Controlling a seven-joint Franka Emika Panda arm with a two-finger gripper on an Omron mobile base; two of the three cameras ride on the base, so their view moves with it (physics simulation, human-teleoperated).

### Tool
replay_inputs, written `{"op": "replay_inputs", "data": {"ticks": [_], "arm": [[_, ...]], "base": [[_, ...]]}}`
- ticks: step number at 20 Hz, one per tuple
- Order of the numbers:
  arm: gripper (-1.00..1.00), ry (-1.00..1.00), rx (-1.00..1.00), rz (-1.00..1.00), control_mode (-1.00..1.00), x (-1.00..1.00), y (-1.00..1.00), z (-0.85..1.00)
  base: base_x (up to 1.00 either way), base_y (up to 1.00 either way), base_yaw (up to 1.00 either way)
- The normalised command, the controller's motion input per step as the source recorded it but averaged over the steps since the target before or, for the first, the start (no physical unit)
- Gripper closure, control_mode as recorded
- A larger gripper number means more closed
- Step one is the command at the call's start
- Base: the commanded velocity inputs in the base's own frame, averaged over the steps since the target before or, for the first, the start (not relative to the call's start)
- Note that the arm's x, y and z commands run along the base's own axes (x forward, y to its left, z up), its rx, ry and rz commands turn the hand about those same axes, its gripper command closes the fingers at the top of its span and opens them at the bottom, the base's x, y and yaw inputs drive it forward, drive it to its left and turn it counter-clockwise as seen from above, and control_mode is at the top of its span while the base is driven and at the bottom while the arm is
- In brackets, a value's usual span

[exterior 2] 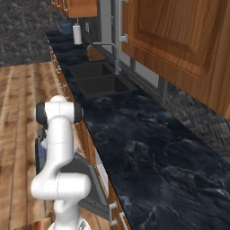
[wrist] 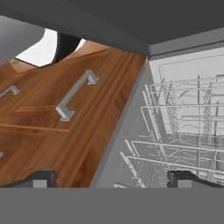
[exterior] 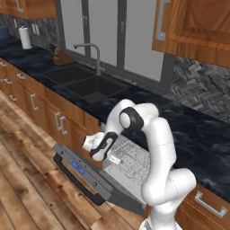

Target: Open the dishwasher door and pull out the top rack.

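Below the black marbled counter (exterior: pixel 197 134), the wide flat dark grey dishwasher door (exterior: pixel 96 179) hangs folded down over the wooden plank floor (exterior: pixel 27 188), its black bar handle (exterior: pixel 76 182) at the outer edge, with open floor beyond it. Behind the door, the white wire-grid top rack (exterior: pixel 130 159) sits in the grey cavity, beside a brown wooden cabinet front (wrist: pixel 65 127) with a silver handle (wrist: pixel 74 94). Just above the door's inner side, the two-finger gripper (wrist: pixel 113 179) spreads wide, one fingertip (wrist: pixel 186 179) before the rack's wires, the other before the cabinet, gripping nothing.
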Motion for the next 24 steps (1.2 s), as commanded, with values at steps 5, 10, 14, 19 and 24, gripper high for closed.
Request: {"op": "replay_inputs", "data": {"ticks": [5, 10, 14, 19, 24], "arm": [[-1.00, -0.06, 0.00, 0.16, -1.00, 0.10, -0.93, -0.23], [-1.00, -0.06, 0.04, 0.08, -1.00, -0.18, -0.93, -0.18], [-1.00, -0.11, 0.00, -0.01, -1.00, -0.39, -0.59, 0.00], [-1.00, -0.17, -0.17, -0.20, -1.00, 0.00, -0.07, -0.07], [-1.00, -0.21, -0.26, -0.26, -1.00, 0.50, 0.06, -0.11]], "base": [[0.00, 0.00, 0.00], [0.00, 0.00, 0.00], [0.00, 0.00, 0.00], [0.00, 0.00, 0.00], [0.00, 0.00, 0.00]]}}
